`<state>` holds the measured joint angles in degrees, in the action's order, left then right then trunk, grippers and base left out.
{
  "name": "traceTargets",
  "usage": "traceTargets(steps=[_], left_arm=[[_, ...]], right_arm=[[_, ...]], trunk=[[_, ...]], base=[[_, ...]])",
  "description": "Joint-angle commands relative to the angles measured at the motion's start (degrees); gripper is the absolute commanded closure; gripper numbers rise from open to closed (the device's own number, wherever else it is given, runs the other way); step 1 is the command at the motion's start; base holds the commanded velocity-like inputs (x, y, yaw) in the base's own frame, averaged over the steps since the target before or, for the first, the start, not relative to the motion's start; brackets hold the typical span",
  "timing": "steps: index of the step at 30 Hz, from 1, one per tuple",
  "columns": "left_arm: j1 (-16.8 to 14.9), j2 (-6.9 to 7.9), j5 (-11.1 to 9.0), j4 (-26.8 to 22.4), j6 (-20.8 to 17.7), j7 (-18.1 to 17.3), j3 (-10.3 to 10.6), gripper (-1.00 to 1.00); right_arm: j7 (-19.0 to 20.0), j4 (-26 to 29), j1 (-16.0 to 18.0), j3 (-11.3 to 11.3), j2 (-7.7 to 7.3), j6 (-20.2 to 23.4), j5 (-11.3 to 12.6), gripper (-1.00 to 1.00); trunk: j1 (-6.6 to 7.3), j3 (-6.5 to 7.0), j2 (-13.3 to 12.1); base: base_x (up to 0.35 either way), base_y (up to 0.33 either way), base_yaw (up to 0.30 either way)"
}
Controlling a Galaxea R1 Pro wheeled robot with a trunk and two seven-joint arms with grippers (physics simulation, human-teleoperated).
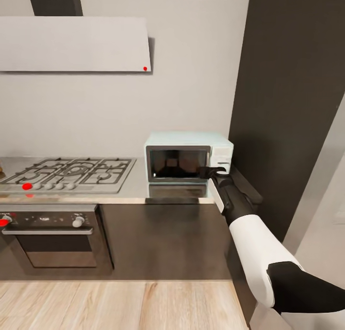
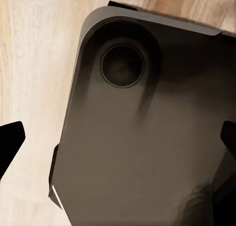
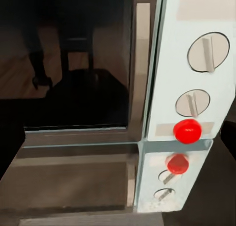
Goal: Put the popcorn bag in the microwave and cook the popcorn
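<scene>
Microwave (image 1: 189,156): pale-blue casing, dark glass door in grey frame, white panel with two grey knobs (image 3: 208,52) and a red indicator (image 3: 187,131). Bench (image 1: 139,192): glossy grey over dark cabinet fronts. Hob (image 1: 67,175): steel grey, one red spot. Oven (image 1: 52,236): black, one red knob. Floor (image 1: 115,303): pale wood grain. Right arm (image 1: 258,246): white with black segments; wall pale grey.

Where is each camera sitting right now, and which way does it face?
Head view: on the head, looking forward and down at the countertop, microwave and hob; the right arm reaches to the microwave.
Left wrist view: on the left arm, facing down at the robot's dark base and wooden floor; dark fingers at the edges.
Right wrist view: close to the microwave's door and control panel.
Shared: head and right wrist views both see the microwave.
</scene>
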<state>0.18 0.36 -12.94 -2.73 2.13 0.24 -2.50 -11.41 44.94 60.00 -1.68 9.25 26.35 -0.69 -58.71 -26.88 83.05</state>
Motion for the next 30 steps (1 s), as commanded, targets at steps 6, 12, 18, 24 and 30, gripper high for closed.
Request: traceTargets(steps=[6,12,18,24,30], left_arm=[[0.01,-0.01,-0.07,-0.08,0.06,0.04,-0.26,-1.0],[0.02,-0.01,-0.08,-0.08,0.06,0.09,-0.28,-1.0],[0.02,-0.01,-0.12,-0.08,0.06,0.04,-0.28,-1.0],[0.02,-0.01,-0.11,-0.08,0.06,0.04,-0.31,-1.0],[0.03,-0.01,-0.15,-0.08,0.06,0.09,-0.31,-1.0]], right_arm=[[-0.19,-0.02,0.03,-0.16,-1.46,0.36,0.2,-1.0],[-0.19,-0.01,0.03,-0.16,-2.01,0.37,0.24,-1.0],[-0.24,-0.02,0.03,-0.16,-1.86,0.35,0.25,-1.0],[-0.28,-0.28,0.03,-0.16,-1.71,0.3,0.37,-1.0],[-0.28,-3.3,0.03,-0.16,-1.94,-1.74,0.2,-1.0]], trunk=[[-0.02,-0.05,0.03],[-0.02,-0.05,0.03],[-0.02,-0.05,0.03],[-0.02,-0.05,0.03],[-0.02,-0.05,0.03]], base=[[0.198,0.0,0.0],[0.156,0.0,0.0],[0.11,0.0,0.0],[0.006,0.0,0.0],[0.0,0.0,0.0]])
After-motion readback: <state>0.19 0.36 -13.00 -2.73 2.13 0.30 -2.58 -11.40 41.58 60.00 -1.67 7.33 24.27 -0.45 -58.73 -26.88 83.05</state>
